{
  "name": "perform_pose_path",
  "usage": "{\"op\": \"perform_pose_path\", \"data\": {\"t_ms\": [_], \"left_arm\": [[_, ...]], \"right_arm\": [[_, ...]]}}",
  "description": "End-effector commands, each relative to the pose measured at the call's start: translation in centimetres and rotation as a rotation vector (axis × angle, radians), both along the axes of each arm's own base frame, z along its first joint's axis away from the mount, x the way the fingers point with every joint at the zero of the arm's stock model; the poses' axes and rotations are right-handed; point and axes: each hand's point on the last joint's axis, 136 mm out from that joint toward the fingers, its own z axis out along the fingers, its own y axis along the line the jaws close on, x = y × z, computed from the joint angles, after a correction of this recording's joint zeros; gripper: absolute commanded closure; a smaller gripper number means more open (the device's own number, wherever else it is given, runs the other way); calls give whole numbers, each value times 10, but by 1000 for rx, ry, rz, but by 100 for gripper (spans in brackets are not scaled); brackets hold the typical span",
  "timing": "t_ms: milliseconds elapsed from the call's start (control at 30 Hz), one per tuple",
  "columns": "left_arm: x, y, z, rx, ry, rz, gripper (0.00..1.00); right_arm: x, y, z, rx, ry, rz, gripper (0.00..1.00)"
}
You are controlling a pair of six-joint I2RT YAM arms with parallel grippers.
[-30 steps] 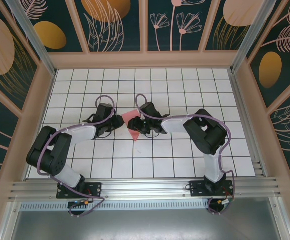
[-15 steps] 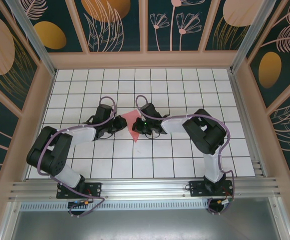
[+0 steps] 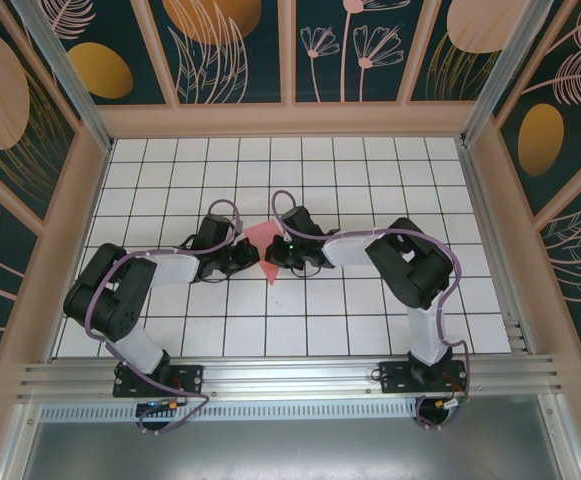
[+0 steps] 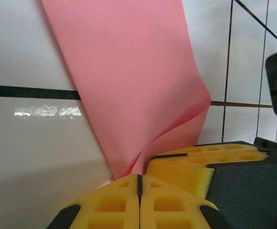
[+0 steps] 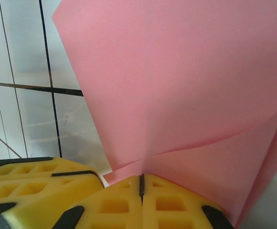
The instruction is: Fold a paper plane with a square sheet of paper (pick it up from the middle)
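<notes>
From here I see the paper [image 3: 263,243] as thin salmon-pink stock, in the top view a pointed wedge with its tip aimed at the near edge. It sits near the middle of the table, between the 2 arms. In the left wrist view the paper [image 4: 133,86] curls over on itself along 1 side. In the right wrist view the paper [image 5: 186,86] shows 2 overlapping layers meeting at a soft curved fold.

The table [image 3: 370,180] is white tile with a black grid, glossy enough to catch reflections. Around it stand dark teal wall panels [image 3: 230,50] with pale flower and leaf designs in pinkish frames, and an aluminium rail [image 3: 290,378] runs along the near edge.

The left gripper [image 3: 248,255] is clenched on the paper's left edge; close up, the left gripper [image 4: 139,183] has its yellow pads pressed together, with the paper coming out of the seam. The right gripper [image 3: 270,252] pinches the opposite side, and the right gripper [image 5: 141,181] likewise shows its pads closed flat on the paper.
</notes>
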Motion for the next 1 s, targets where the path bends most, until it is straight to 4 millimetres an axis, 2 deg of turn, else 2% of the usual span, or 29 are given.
{"op": "perform_pose_path", "data": {"t_ms": [0,233,267,333,533,633,733,967], "left_arm": [[-5,-3,-9,-3,20,-20,94],[-3,-2,-13,12,25,-10,94],[-5,0,-22,31,49,-7,94],[-5,3,-25,49,55,1,94],[-7,7,-31,71,69,3,94],[-8,7,-33,75,75,5,94],[-8,8,-34,78,76,3,94],[-8,9,-35,86,81,7,94]], "right_arm": [[-4,-11,-21,-65,33,-16,99],[-4,-9,-18,-55,29,-7,99],[-4,-8,-17,-51,27,-5,99],[-4,-7,-11,-40,20,1,99],[-1,3,24,32,-39,40,99],[-5,4,35,52,-52,63,99],[-12,3,40,68,-48,79,99],[-36,-7,31,60,0,102,99]]}}
